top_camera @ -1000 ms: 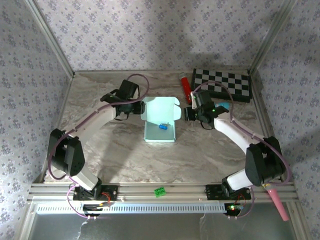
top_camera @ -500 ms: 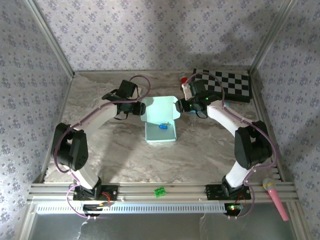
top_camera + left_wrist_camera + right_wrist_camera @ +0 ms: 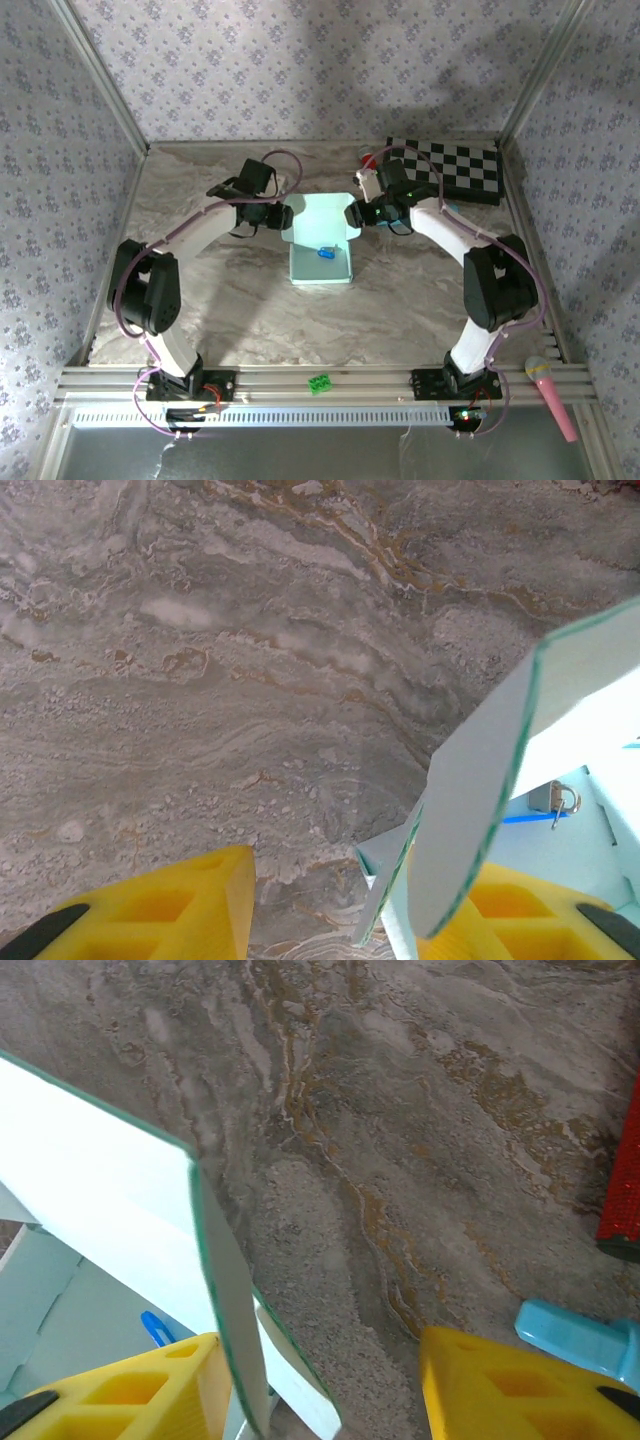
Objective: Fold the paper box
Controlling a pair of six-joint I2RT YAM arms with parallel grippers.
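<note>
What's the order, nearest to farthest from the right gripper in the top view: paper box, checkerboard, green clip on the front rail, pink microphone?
From the right gripper:
1. paper box, at its fingers, on the left
2. checkerboard, far right corner
3. green clip, near rail, centre
4. pink microphone, near right corner

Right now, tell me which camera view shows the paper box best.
Top external: it shows the whole paper box, with its outline and open inside. The left wrist view catches one raised flap and a corner of the inside. The right wrist view catches the raised lid and part of the inside.
</note>
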